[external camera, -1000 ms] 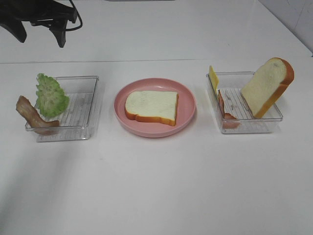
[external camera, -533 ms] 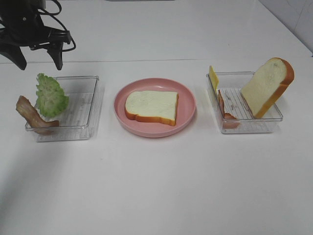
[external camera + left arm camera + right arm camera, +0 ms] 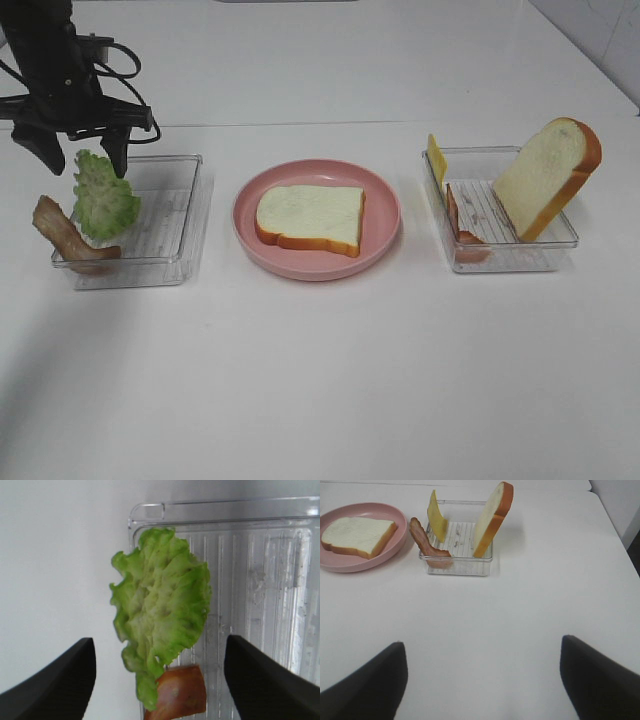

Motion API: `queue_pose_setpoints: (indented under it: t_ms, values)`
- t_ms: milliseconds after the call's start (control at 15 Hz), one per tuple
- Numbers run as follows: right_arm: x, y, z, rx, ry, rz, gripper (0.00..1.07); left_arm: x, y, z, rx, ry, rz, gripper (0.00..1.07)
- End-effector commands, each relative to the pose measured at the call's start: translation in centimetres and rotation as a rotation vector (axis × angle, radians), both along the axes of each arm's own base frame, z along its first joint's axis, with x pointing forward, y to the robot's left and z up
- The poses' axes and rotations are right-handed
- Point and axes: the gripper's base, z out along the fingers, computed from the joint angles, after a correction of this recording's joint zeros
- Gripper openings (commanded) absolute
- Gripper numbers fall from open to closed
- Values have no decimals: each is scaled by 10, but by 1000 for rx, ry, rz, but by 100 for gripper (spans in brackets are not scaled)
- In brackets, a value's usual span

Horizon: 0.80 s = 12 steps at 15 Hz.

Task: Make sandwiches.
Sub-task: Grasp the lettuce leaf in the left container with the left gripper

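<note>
left end effector (image 3: 86,170) (image 3: 159,645): we see it hanging over the lettuce (image 3: 103,195) (image 3: 160,620), jaws wide apart with one finger on each side of the leaf, not touching it, gripping nothing
right end effector (image 3: 482,642): spread wide above bare counter (image 3: 320,380), nothing in it
lettuce: stands on edge at the outer rim of the left tray (image 3: 190,215), with a bacon strip (image 3: 65,235) (image 3: 177,692) draped over that rim beside it
bread slice (image 3: 310,218): flat on the pink plate (image 3: 385,215), mid counter
right tray (image 3: 560,240): second bread slice (image 3: 548,178) leans upright in it, while the cheese square (image 3: 437,160) and second bacon strip (image 3: 460,225) are propped along the plate-side wall
</note>
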Motion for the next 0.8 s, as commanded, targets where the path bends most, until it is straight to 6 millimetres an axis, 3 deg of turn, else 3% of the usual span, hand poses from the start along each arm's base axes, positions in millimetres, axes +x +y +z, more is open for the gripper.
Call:
queue_pose_setpoints:
  t_ms: [67,267,800]
  values:
    - [-1,0,0,-5,-21,-3,79,4,5,-6,-5,-13,15,67]
    - [-1,0,0,-5,-21,-3,79,6,17,-6,-16,-20,36,57]
    - [-1,0,0,-5,-21,-3,79,11,14,-11,-54,-56,-1,56]
